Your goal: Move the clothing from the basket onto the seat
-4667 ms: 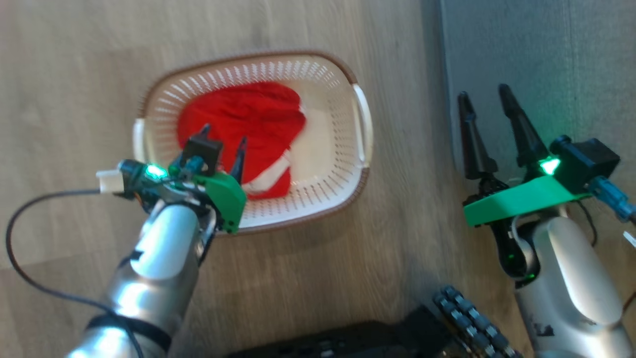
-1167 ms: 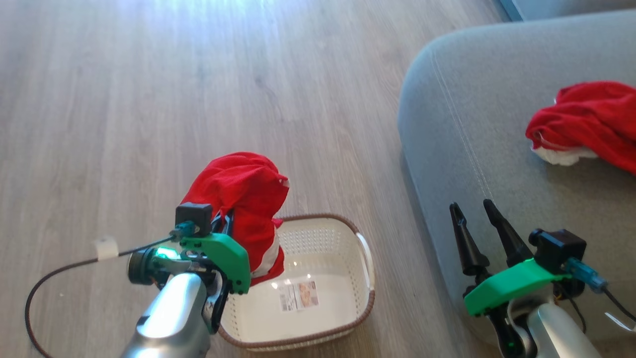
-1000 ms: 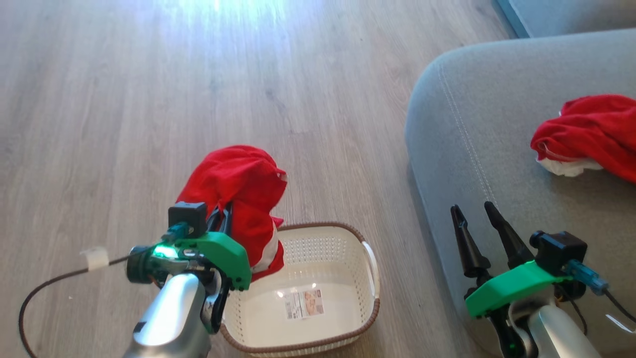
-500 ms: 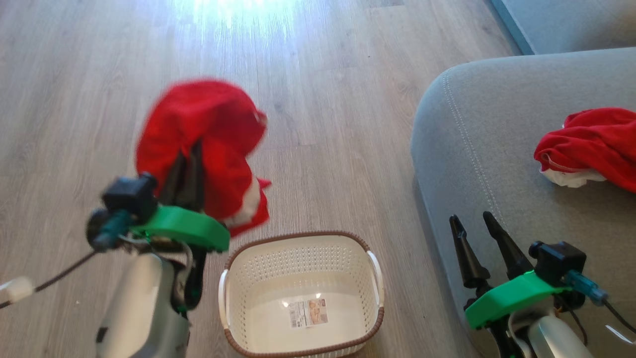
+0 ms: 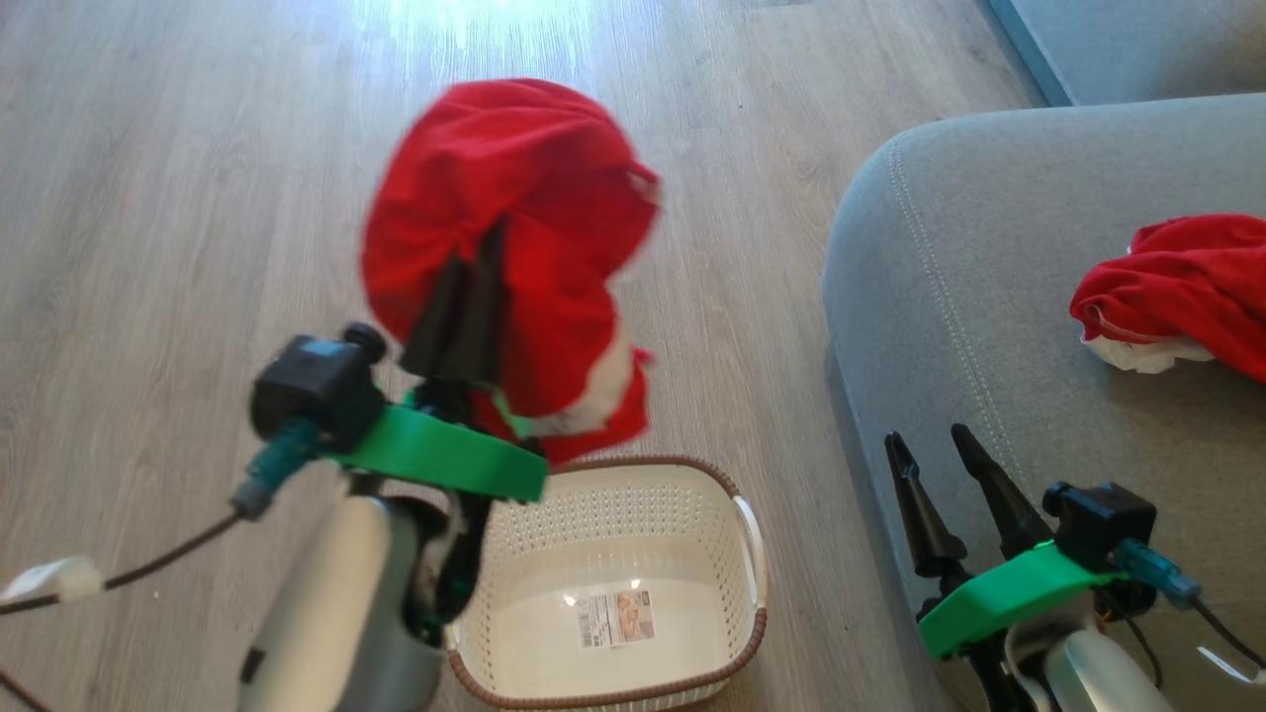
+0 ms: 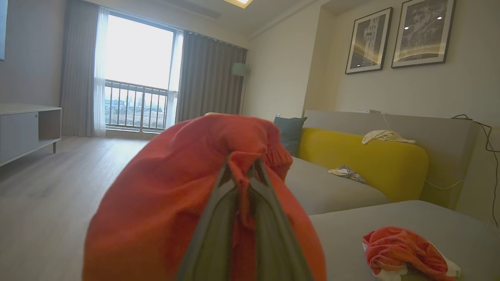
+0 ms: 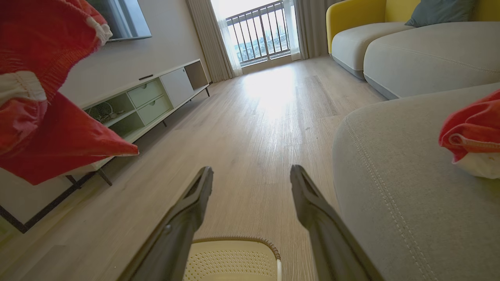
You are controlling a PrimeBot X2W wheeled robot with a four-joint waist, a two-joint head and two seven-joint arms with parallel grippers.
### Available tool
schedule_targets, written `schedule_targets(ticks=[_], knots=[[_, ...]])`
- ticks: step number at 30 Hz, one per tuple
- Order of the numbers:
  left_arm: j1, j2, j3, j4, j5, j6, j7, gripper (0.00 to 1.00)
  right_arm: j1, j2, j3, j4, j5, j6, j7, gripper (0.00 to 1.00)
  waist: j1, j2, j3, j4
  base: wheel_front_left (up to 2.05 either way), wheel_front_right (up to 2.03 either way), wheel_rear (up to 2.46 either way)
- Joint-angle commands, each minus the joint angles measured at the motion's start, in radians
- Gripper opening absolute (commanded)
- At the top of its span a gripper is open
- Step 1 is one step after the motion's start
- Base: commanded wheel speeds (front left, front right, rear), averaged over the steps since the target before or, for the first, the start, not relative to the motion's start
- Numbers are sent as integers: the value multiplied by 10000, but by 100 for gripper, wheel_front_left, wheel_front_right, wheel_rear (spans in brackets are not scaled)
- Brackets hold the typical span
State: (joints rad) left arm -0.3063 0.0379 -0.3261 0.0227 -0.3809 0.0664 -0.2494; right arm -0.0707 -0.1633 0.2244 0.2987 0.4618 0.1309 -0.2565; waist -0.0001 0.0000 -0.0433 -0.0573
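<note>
The red garment (image 5: 554, 198), gripped in a bunch by the closed left jaws above the floor at the far side of the basket (image 5: 754, 564), looks light, soft and floppy, best held by a thick fold, while the right jaws stand open beside the sofa (image 5: 969, 297), where the other garment (image 5: 1177, 282) lies.

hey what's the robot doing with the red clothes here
The robot is moving laundry from the basket to the grey sofa. Its left gripper is shut on a red garment with white trim, held up in the air over the wooden floor near the basket. The basket holds only a paper label. A second red garment already lies on the sofa. The right gripper is open and empty, by the sofa's edge.
</note>
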Motion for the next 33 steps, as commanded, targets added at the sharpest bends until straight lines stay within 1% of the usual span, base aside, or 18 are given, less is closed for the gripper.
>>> schedule_targets(ticks=[1,7,12,19,33], knots=[[-393,125,198,-370,-32,88,-124,0,-213,-107,170,-361,47,-2,-53,100,1,0,-7,1,0,0,0],[-192,124,-776,-240,-230,9,-124,0,-170,-70,246,-357,68,-2,-53,100,1,0,-55,-31,0,0,0],[-106,124,-1217,-146,-345,36,-124,0,-203,-77,317,-347,100,-2,-53,100,1,0,-81,-76,0,0,0],[-151,124,-1332,-138,-408,125,-124,0,-261,-98,327,-355,127,-2,-53,100,1,0,-60,-138,0,0,0],[-187,124,-1094,-110,-363,114,-124,0,-280,-113,208,-403,77,-2,-53,100,1,0,-27,-172,0,0,0]])
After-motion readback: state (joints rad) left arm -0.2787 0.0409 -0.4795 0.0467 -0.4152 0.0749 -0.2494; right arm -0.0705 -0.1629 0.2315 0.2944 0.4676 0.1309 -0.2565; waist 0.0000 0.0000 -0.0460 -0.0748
